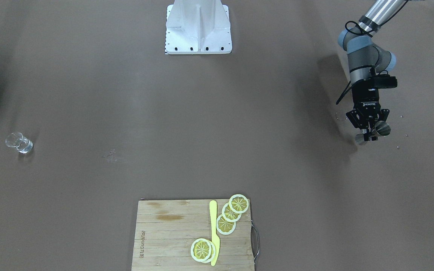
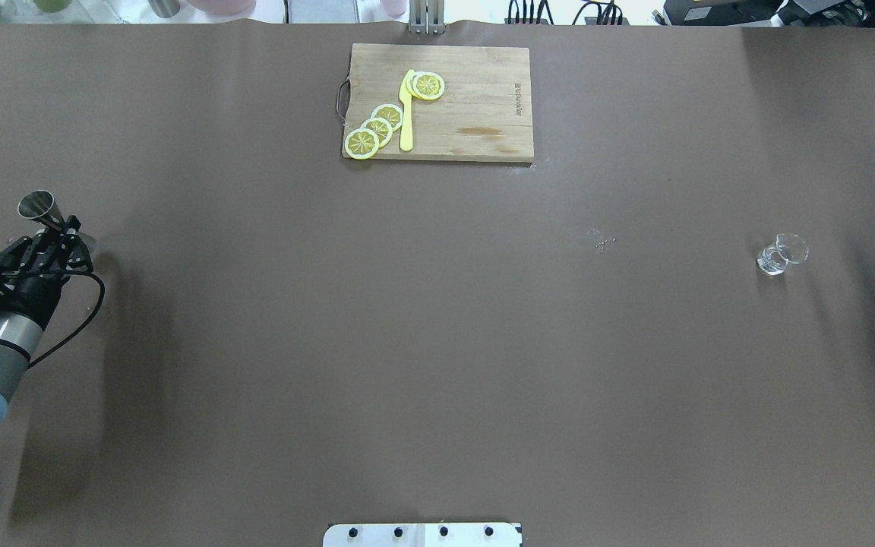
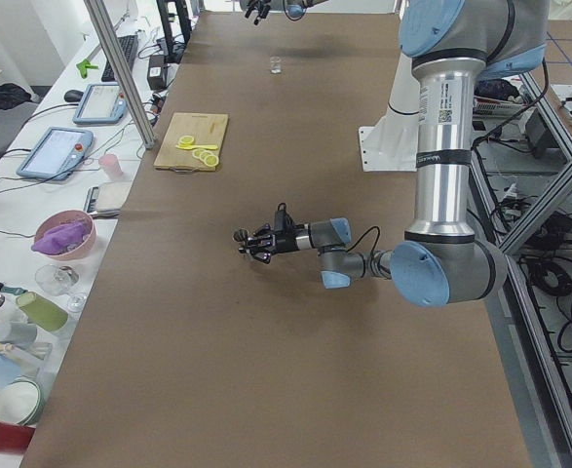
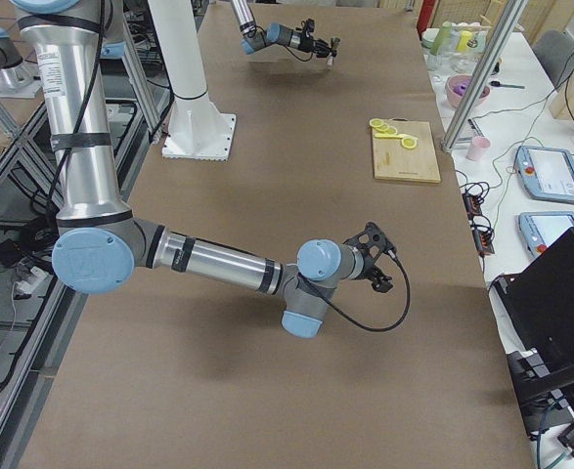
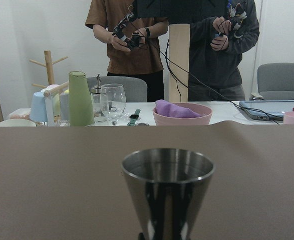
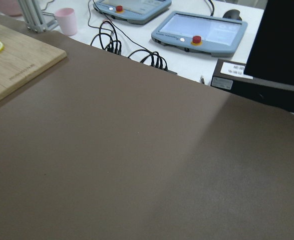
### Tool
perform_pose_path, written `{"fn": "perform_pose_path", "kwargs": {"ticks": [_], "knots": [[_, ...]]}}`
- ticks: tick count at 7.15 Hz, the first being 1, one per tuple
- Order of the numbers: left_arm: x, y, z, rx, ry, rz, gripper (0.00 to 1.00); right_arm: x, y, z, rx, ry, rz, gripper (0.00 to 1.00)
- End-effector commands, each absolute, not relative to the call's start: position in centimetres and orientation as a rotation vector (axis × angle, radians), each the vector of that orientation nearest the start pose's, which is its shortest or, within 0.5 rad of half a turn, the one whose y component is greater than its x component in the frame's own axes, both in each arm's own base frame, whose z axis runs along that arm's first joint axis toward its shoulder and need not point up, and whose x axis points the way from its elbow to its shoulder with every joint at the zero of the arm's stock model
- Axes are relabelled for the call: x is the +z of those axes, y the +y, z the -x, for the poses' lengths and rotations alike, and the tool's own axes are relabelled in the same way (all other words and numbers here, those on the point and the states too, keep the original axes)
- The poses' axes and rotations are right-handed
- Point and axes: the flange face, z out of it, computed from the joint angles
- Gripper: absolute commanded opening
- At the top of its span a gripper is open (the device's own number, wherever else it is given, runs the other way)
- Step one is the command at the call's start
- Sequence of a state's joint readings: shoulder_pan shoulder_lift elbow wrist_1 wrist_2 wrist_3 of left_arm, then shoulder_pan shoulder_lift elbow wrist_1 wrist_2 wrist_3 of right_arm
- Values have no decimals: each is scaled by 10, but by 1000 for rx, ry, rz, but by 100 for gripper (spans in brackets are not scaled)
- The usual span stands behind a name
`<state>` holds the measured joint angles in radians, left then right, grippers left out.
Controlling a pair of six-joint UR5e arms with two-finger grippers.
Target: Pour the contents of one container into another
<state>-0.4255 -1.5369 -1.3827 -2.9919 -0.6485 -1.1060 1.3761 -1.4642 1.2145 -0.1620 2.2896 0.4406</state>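
Brown desk (image 2: 437, 342), left gripper (image 2: 64, 230) clamped on the jigger (image 5: 168, 195) at its waist, cup upright, surely against spills, well apart from the glass tumbler (image 2: 779, 254).

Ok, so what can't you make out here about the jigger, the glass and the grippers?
- What the jigger holds: the left wrist view meets its rim side-on, and elsewhere it is too small.
- What the glass tumbler holds: small and clear in every view.
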Motion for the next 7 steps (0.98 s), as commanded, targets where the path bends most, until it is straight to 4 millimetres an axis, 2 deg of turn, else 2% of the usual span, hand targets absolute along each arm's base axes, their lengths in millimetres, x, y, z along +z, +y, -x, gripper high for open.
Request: {"fn": "perform_pose_path", "kwargs": {"ticks": [1,3,6,7], "knots": [[601,-386,-336,-519,656,-1203,0,592,-545,41,-126,-910,-651,100],[601,-386,-336,-521,656,-1204,12,585,-548,53,-86,-884,-503,100],[602,-386,-336,-521,653,-1204,25,598,-544,88,-65,-841,-290,100],[601,-386,-337,-521,654,-1204,31,590,-543,90,-53,-828,-240,100]]}}
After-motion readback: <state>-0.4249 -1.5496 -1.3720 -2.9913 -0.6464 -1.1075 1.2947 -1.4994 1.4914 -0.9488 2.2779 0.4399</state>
